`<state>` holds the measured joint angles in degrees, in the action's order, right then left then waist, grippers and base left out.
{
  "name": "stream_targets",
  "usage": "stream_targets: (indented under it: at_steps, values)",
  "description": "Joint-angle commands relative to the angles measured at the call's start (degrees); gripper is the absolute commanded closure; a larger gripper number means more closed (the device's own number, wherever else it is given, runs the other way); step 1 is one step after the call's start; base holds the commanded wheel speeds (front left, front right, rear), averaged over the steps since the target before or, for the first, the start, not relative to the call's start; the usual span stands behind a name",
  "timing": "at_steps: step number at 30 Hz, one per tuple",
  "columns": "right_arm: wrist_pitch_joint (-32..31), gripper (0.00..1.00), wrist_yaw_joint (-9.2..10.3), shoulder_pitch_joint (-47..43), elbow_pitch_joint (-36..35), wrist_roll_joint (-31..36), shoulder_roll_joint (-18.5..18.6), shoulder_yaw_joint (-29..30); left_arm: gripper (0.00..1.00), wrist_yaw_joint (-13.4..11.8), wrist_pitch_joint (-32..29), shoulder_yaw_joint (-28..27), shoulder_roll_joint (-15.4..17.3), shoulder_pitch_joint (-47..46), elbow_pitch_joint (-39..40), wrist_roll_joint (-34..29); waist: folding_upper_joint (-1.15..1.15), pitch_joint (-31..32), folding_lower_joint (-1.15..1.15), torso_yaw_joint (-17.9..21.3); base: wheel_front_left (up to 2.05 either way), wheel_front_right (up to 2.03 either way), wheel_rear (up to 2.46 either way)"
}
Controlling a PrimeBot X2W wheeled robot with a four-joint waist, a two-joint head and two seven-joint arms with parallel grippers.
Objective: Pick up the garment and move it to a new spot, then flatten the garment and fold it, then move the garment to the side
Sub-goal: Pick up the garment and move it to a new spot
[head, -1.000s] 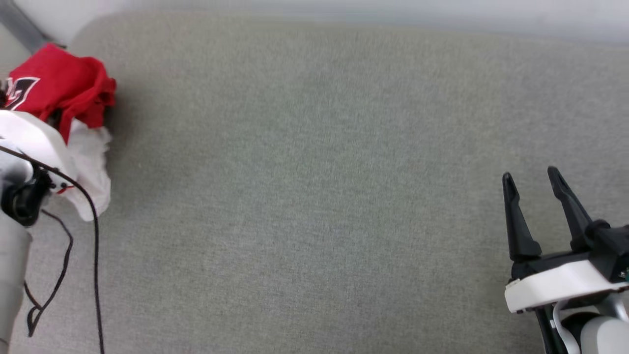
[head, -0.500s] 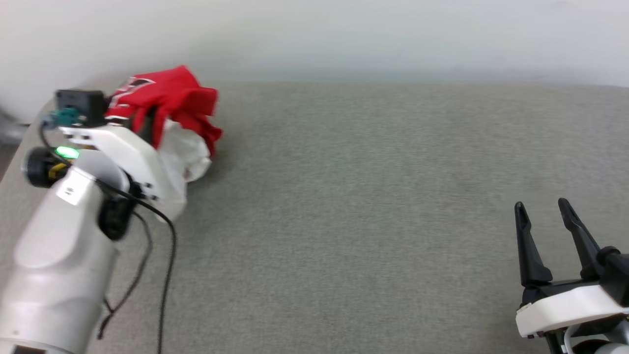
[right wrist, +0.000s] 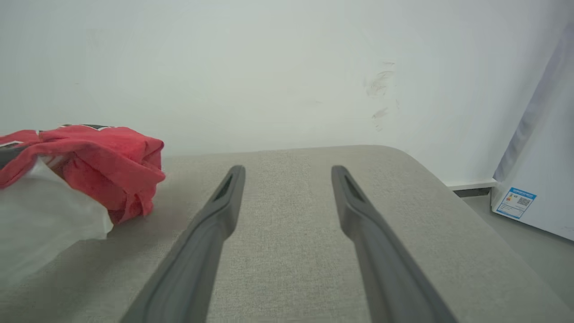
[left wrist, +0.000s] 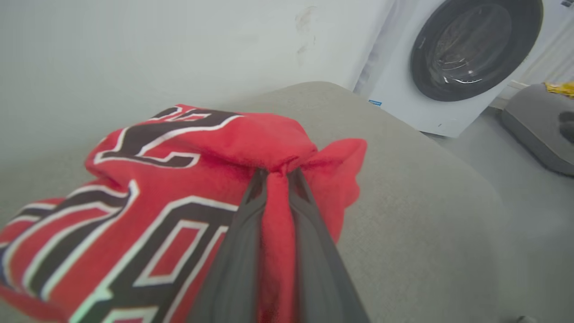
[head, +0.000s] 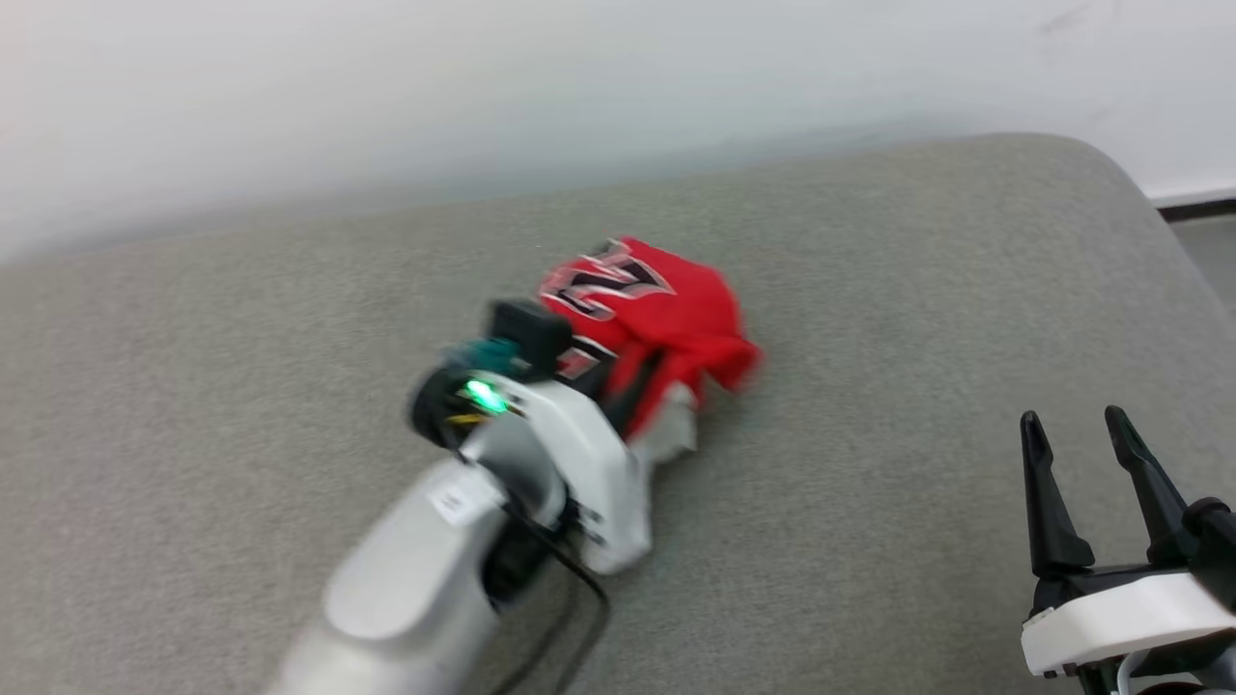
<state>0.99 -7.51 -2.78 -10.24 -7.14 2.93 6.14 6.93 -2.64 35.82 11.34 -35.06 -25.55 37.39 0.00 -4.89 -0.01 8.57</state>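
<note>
The left arm reaches in from the near edge of the grey padded surface (head: pixel 917 261) and slants out toward its middle. The pale forearm (head: pixel 415 589) is low, and the wrist carries a green light (head: pixel 480 395) and a black cable (head: pixel 570 598). The left gripper (left wrist: pixel 277 176) has its two dark fingers drawn in narrow, with a fold of the garment (head: pixel 676 309) pinched between them. In the left wrist view the red cloth bunches over the fingertips and runs down the gap between them.

The garment is gathered in a crumpled bundle about mid-surface, closer to the far edge along the wall (right wrist: pixel 269 67) than to the near one. Black, white-outlined lettering faces up and a white part hangs beneath the red. The pictures do not settle whether its lowest folds touch the surface.

The right arm is held low by the near right corner, well apart from the garment. The right gripper (head: pixel 1072 423) points toward the far edge with its fingers spread wide and only bare grey fabric between them.

Past the right edge of the surface stands a white washing machine (left wrist: pixel 448 107) — its round dark door faces the room.
</note>
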Motion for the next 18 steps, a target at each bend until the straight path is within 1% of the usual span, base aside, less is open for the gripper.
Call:
stream_targets:
  at_steps: [1, 5, 10, 14, 18]
  values:
    - [0.3, 0.00, 0.04, -0.6, 0.0, -0.5, -0.1, -0.1, 1.00, 0.2, -0.3, 1.2, -0.7, 1.0, 1.1, -0.6, 0.00, -0.4, 0.01, 1.9, 0.00, 0.00, 0.00]
    - [0.8, 0.00, 0.04, -0.5, 0.2, -1.0, -0.1, -0.2, 1.00, 0.4, -1.7, 7.2, -3.6, 2.6, 3.9, -0.9, 0.00, -1.4, 0.01, 3.6, 0.00, 0.00, 0.00]
    - [1.6, 0.00, 0.04, 0.4, 0.3, -1.7, -0.1, -0.3, 1.00, 0.5, -3.3, 14.6, -5.0, 4.4, 5.0, -1.2, 0.00, -3.8, 0.01, 4.6, 0.00, 0.00, 0.00]
    - [2.3, 0.00, 0.04, 1.1, 0.9, -2.3, -0.1, -0.3, 1.00, 0.6, -3.6, 20.2, -3.8, 5.6, 4.2, -0.4, 0.00, -5.7, 0.01, 4.7, 0.00, 0.00, 0.00]
    - [3.1, 0.00, 0.04, 1.7, 1.8, -2.6, -0.1, -0.4, 1.00, 0.6, -2.3, 24.3, -2.7, 6.0, 3.6, 0.1, 0.00, -6.3, 0.01, 4.2, 0.00, 0.00, 0.00]
